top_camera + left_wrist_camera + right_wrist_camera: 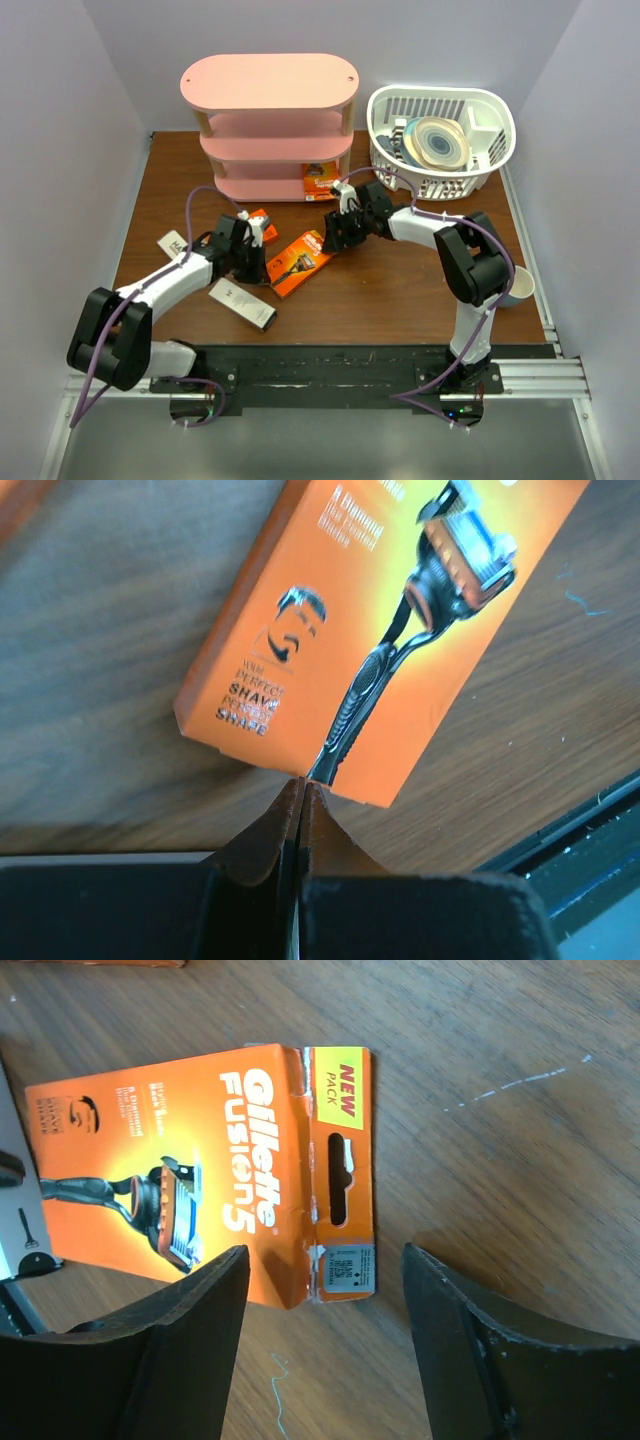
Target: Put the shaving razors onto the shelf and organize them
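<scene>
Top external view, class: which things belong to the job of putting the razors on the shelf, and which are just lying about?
Job: pink shelf; orange pack on its lowest tier; orange pack mid-table; orange pack by the left arm; near whitish box; far-left whitish box.
Lying about: white basket; cup at the right edge.

the razor pack (200,1160) is orange with white lettering, a black razor picture and a yellow corner tag; the shelf (270,80) is pink with pale wooden posts. the basket (440,92) is white and slatted; the table (400,290) is dark brown wood grain.
</scene>
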Robot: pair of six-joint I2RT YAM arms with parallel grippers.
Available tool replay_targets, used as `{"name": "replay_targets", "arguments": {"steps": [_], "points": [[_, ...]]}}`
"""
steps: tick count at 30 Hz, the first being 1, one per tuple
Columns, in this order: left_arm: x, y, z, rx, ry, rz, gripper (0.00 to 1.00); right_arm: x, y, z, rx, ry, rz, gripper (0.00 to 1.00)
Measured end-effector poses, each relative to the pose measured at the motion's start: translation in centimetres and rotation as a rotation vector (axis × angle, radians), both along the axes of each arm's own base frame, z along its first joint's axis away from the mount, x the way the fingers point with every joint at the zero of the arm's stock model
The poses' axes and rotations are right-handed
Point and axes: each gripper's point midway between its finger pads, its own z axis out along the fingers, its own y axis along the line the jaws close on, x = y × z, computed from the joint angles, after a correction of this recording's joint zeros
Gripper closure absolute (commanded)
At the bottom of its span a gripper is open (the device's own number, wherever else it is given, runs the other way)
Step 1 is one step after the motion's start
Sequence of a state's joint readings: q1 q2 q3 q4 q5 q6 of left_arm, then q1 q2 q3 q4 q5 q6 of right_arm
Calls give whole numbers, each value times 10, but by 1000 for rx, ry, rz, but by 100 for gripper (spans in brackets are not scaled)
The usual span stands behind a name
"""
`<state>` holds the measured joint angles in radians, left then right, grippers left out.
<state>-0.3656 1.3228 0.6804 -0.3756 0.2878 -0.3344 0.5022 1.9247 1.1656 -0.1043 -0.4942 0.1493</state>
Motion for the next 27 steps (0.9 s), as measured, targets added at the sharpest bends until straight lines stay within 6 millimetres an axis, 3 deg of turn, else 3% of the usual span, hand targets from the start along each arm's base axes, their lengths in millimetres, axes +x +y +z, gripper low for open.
{"name": "replay_targets", "arguments": {"steps": [7, 10, 17, 23, 27], "points": [[-34, 5, -29, 17, 149, 31, 100, 0, -2, -3, -11, 0, -13, 45], [-35, 2, -32, 10, 173, 28, 98, -1, -2, -4, -8, 5, -11, 46], [5, -11, -30, 8, 116, 25, 97, -15, -8, -3, -5, -4, 29, 46], [36, -19, -29, 32, 51, 21, 97, -50, -24, 2, -31, -11, 90, 41], [56, -18, -25, 71, -6, 47, 92, -87, -23, 9, -55, -28, 201, 37]]}}
